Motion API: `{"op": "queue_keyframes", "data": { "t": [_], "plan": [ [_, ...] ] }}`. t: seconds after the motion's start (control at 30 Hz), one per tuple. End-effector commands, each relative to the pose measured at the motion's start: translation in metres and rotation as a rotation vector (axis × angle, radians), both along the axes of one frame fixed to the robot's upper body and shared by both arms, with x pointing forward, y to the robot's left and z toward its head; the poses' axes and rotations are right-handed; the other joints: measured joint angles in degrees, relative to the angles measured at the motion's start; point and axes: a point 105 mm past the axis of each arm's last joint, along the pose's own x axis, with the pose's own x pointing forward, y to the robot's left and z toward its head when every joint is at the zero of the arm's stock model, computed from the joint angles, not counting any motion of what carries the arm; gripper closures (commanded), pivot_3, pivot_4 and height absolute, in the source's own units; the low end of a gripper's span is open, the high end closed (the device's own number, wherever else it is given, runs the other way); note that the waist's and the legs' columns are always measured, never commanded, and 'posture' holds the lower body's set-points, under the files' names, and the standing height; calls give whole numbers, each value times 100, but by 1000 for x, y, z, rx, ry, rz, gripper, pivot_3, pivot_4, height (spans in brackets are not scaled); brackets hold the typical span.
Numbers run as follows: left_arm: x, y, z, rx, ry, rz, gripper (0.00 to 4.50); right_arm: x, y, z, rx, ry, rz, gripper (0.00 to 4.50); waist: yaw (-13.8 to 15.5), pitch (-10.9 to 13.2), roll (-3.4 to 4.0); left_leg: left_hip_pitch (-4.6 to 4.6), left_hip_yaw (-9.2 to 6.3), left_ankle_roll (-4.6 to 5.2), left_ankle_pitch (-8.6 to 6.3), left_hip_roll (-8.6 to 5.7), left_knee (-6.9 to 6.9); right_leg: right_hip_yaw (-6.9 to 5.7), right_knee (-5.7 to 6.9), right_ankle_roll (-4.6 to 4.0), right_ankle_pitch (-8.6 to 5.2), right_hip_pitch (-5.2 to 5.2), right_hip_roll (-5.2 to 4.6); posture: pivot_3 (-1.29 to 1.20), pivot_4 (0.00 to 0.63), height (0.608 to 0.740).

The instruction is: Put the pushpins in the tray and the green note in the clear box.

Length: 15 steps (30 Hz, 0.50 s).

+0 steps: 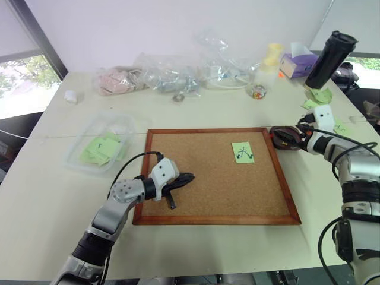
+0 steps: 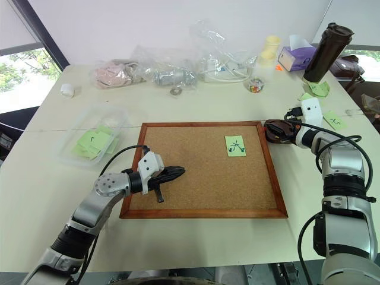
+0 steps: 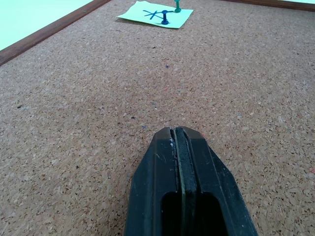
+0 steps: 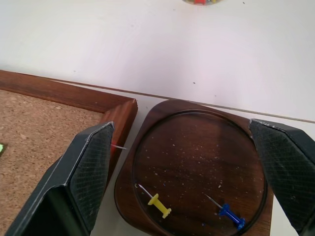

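The green note [image 1: 242, 152] lies on the corkboard [image 1: 202, 196], held by a blue pushpin [image 3: 165, 20] and a green pushpin [image 3: 177, 7]. My left gripper [image 1: 187, 177] rests shut and empty over the board's left part, well short of the note. The dark brown tray [image 4: 197, 147] sits just off the board's far right corner with a yellow pushpin [image 4: 158, 202] and a blue one [image 4: 229, 213] lying in it. My right gripper [image 4: 189, 164] hovers over the tray, open wide and empty. A red pin tip [image 4: 117, 146] peeks out beside one finger. The clear box [image 1: 77, 157] at the left holds other green notes.
Clear plastic bags [image 1: 172, 74] crowd the table's far side. Near them stand a small clear cup of coloured pins [image 1: 259, 91], a yellow cup [image 1: 274, 53], a purple tissue box [image 1: 297, 64] and a black bottle [image 1: 329, 59]. Loose green notes [image 1: 317, 98] lie at the right edge.
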Motion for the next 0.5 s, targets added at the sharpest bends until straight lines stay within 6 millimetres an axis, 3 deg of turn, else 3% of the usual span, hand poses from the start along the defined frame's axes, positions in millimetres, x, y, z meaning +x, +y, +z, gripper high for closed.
{"op": "queue_keyframes", "data": {
  "t": [0.03, 0.13, 0.27, 0.37, 0.5],
  "plan": [
    [-8, -1, -18, 44, 62, -19, 4500, -2, -8, -4, -34, -15, -18, 52, 2, 0, 0, 0, 0, 0, 0, 0, 0, 0, 0, 0, 0, 0, 0, 0, 150, 740],
    [-8, -1, -18, 45, 61, -20, 4500, -1, -9, -3, -28, -24, -17, 52, -2, 0, 1, 0, 0, 0, 0, 0, 0, 0, 0, 0, 0, 0, 0, 0, 150, 740],
    [-9, 0, -19, 48, 62, -19, 4500, 1, -3, 12, -17, -70, 8, 52, -5, -2, 3, 0, 0, 0, 0, 0, 0, 0, 0, 0, 0, 0, 0, 0, 150, 740],
    [-9, 0, -20, 50, 63, -19, 4500, -1, 19, 28, 8, -107, 100, 52, -8, -3, 6, 0, 0, 0, 0, 0, 0, 0, 0, 0, 0, 0, 0, 0, 150, 740],
    [-9, 1, -19, 53, 61, -18, 4500, -20, 56, 35, 13, -93, 265, 52, 14, -4, 8, 0, -3, 0, 0, 4, 0, -1, 0, 0, 0, 0, 0, 0, 150, 740]
  ]
}}
